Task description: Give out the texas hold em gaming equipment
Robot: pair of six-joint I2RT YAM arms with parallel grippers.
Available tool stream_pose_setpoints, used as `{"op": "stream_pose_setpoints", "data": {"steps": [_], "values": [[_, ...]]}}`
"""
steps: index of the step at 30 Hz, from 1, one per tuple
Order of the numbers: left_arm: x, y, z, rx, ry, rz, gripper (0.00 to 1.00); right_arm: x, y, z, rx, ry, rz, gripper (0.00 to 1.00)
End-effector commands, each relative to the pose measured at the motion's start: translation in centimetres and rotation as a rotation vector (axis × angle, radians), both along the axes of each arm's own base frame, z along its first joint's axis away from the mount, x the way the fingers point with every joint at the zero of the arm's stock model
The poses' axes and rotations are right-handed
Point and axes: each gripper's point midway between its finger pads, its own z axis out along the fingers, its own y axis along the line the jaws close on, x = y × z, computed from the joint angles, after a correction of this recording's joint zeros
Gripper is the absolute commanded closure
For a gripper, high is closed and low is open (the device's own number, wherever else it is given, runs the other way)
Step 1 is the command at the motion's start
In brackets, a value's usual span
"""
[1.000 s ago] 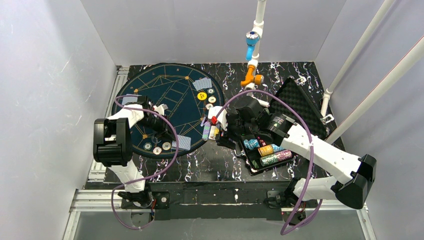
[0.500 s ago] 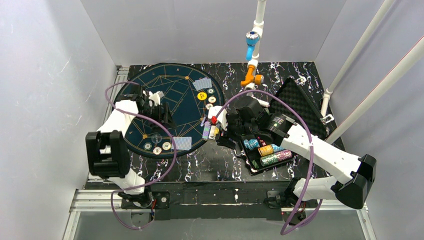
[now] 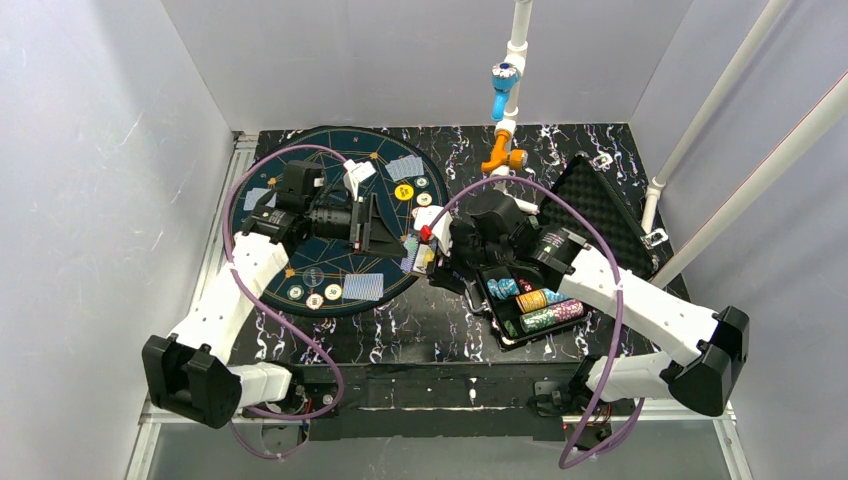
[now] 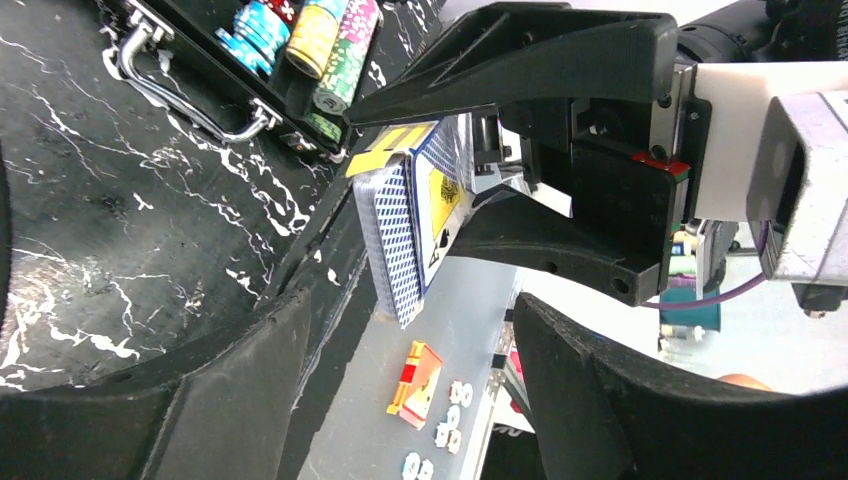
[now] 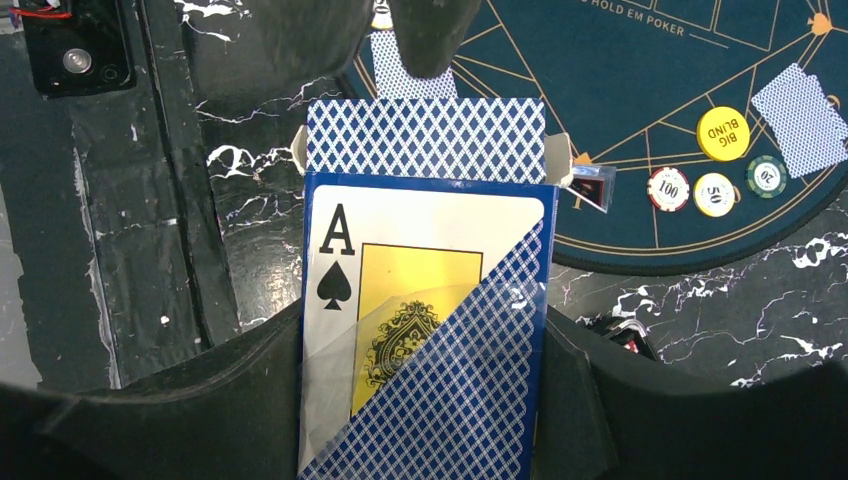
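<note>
Right pincer (image 3: 428, 252): clamped on the card box (image 5: 425, 330), ace of spades toward its own wrist camera, held up by the right-hand rim of the poker mat (image 3: 330, 150). Poking out of the open top, a strip of blue-backed cards (image 5: 425, 140). Facing it, left pincer (image 4: 410, 380): spread wide, gripping nothing, lined up on that exposed edge, close but not touching.

Plenty to go wrong from here. Bite too deep and risk dragging out a clump instead of one card. Shove the box and risk twisting it in the grip or spilling the deck onto the table (image 3: 420, 320). Close short of the edge and come away with nothing at all.

Around the action: dealt cards (image 3: 404, 167) face down on the mat, with a yellow chip (image 3: 403, 193) and others beside them, more at the near edge. Off to the right, the open case (image 3: 600, 205), chip stacks (image 3: 540, 300) lined up inside.

In the way: mostly the left arm's purple cable (image 3: 290, 150), looped over the mat and, at a guess, liable to sweep a dealt card. Behind, a white pipe with valves (image 3: 503, 150), well apart.
</note>
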Motion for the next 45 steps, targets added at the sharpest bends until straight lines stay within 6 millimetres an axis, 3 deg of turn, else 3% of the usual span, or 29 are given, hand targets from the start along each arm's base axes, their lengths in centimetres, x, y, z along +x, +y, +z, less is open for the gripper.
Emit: {"op": "stream_pose_setpoints", "data": {"steps": [1,4,7,10,14,19,20,22,24,31,34,45], "values": [[-0.7,-1.4,-0.2,-0.012,0.042,-0.023,0.28,0.6,1.4,3.3,0.098,-0.052,0.005,0.99],[-0.1,-2.0,-0.6,0.005,0.043,-0.024,0.32,0.6,1.7,4.0,0.114,-0.05,0.01,0.99],[0.3,-1.7,-2.0,0.065,0.05,-0.01,0.49,0.6,2.0,4.8,0.132,-0.051,0.016,0.99],[0.1,-1.3,-2.1,0.088,0.034,-0.018,0.64,0.4,2.0,5.1,0.135,-0.051,0.022,0.99],[0.6,-0.5,-1.1,0.058,0.03,0.0,0.69,0.2,1.5,4.4,0.115,-0.045,0.019,0.99],[1.5,-0.4,0.7,0.023,-0.04,0.018,0.67,0.3,1.5,4.3,0.11,-0.044,0.01,0.99],[1.5,-0.5,1.1,0.013,-0.05,0.018,0.63,0.4,1.5,4.3,0.11,-0.045,0.006,0.99],[1.3,-0.6,1.7,-0.006,-0.06,0.018,0.44,0.6,1.5,4.2,0.111,-0.044,-0.004,0.99],[1.3,-0.6,1.9,-0.011,-0.067,0.028,0.35,0.7,1.7,4.3,0.119,-0.041,-0.012,0.99],[1.1,-0.7,-0.5,0.009,0.039,0.059,0.36,1.3,2.4,5.0,0.15,-0.027,-0.036,0.99],[1.0,-0.8,-0.6,0.01,0.038,0.058,0.43,1.3,2.6,5.2,0.155,-0.023,-0.04,0.99],[1.8,0.7,0.8,0.044,-0.023,0.116,0.85,1.5,1.9,4.6,0.137,-0.021,-0.062,0.99]]}}
